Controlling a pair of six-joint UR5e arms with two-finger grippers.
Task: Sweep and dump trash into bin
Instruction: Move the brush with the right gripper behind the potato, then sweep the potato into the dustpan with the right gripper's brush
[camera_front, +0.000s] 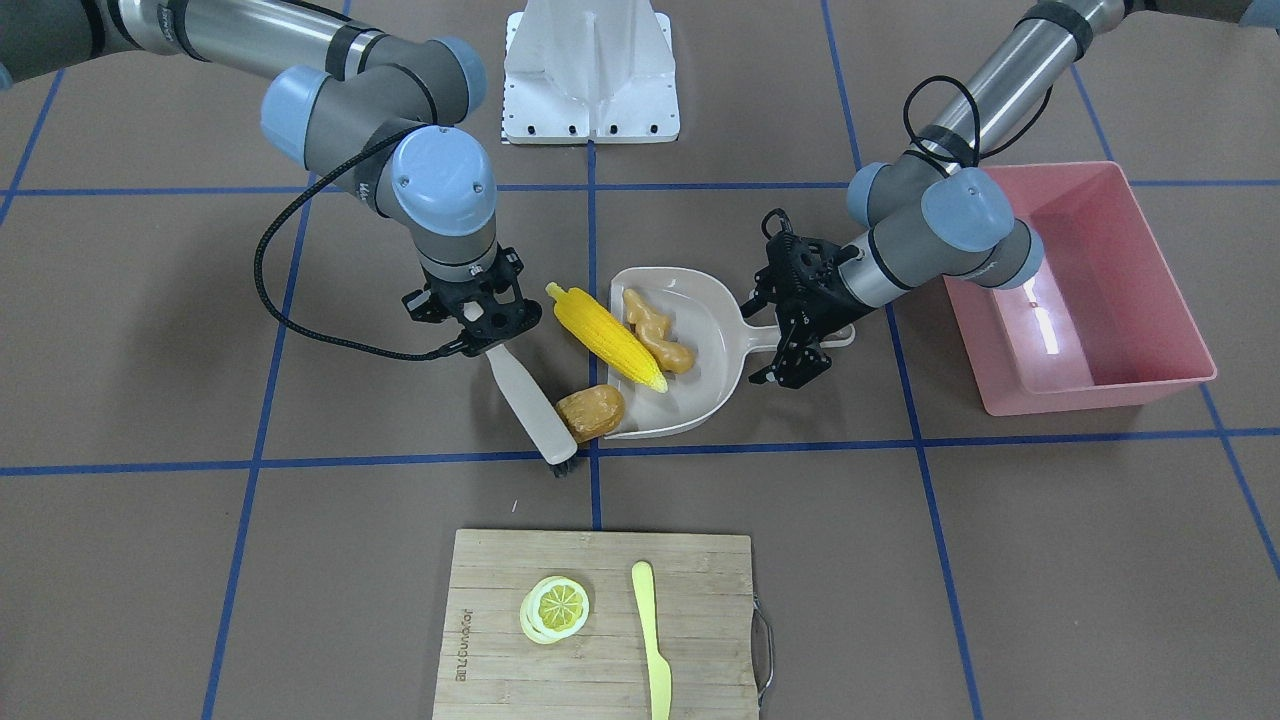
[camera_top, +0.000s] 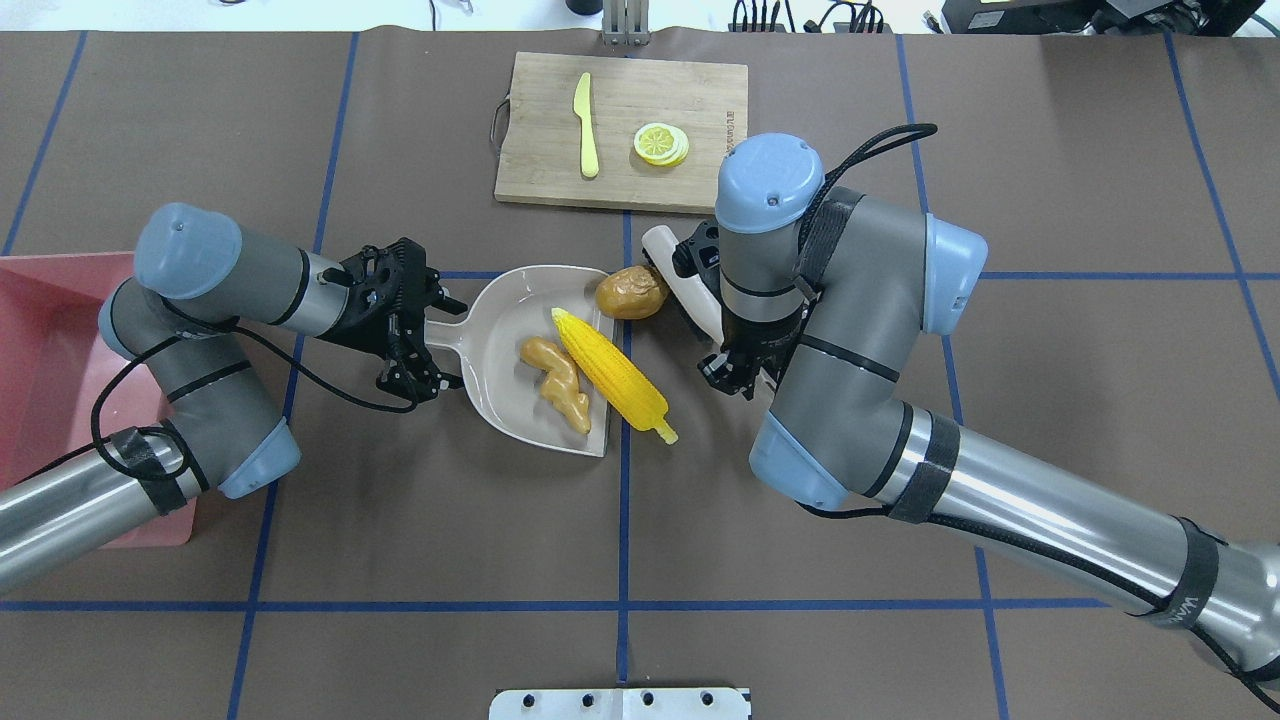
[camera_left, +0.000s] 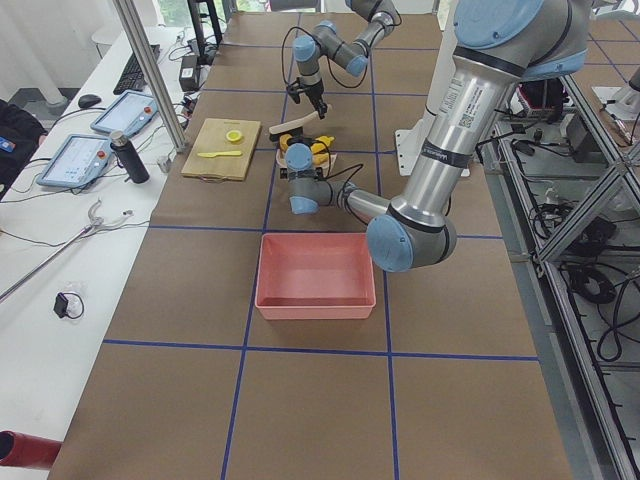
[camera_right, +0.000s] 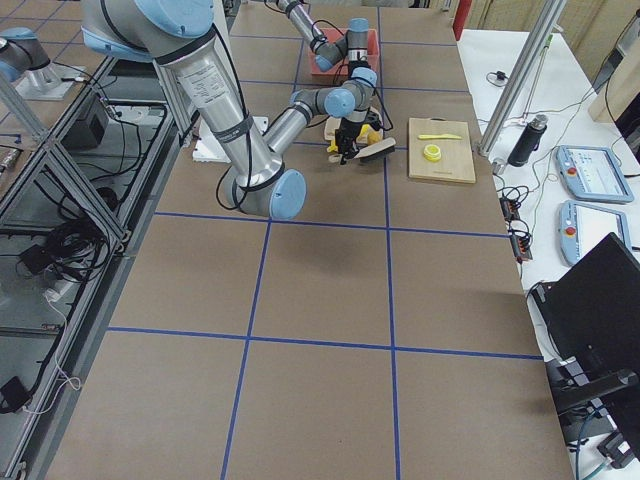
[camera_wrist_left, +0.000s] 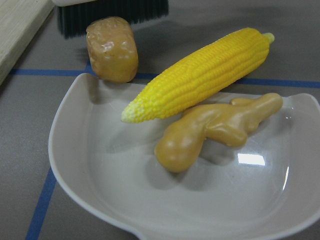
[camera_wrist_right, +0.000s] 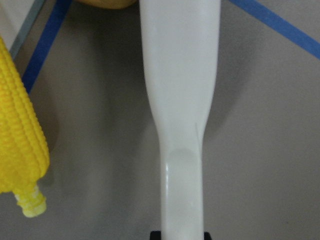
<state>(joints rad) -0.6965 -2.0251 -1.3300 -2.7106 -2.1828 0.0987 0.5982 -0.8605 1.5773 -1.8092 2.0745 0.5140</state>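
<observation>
Okay, pink translucent rectangular tub (camera_front: 1080, 395) frame right, beige handled dustpan (camera_front: 715, 345) centre.
Left gripper (camera_front: 768, 338) spread astride its handle; right gripper (camera_front: 488, 335) pinches white brush (camera_front: 528, 402); yellow corn cob (camera_front: 605, 335) across lip, tan ginger root (camera_front: 655, 330) inside, golden-brown potato (camera_front: 590, 410) just outside.

- A beige plastic dustpan (camera_top: 500, 330) is seen mid-table, its handle straddled by the left gripper (camera_top: 440, 340); clamping cannot be confirmed.
- A knobbly tan toy ginger root (camera_top: 557, 383) is contained in the pan, touched by a yellow toy corn cob (camera_top: 612, 375) laid across the open edge.
- A rounded golden-brown toy potato (camera_top: 632, 292) is placed just outside the mouth, beside the head of a white plastic brush (camera_top: 685, 285), whose handle is met by the right gripper (camera_top: 728, 372).
- A pink translucent rectangular tub (camera_top: 40, 350) is whole at the right side.
- A yellow plastic knife (camera_top: 586, 125) and a pale-yellow lemon slice (camera_top: 661, 144) are laid apart on a bamboo cutting board (camera_top: 700, 100).
</observation>
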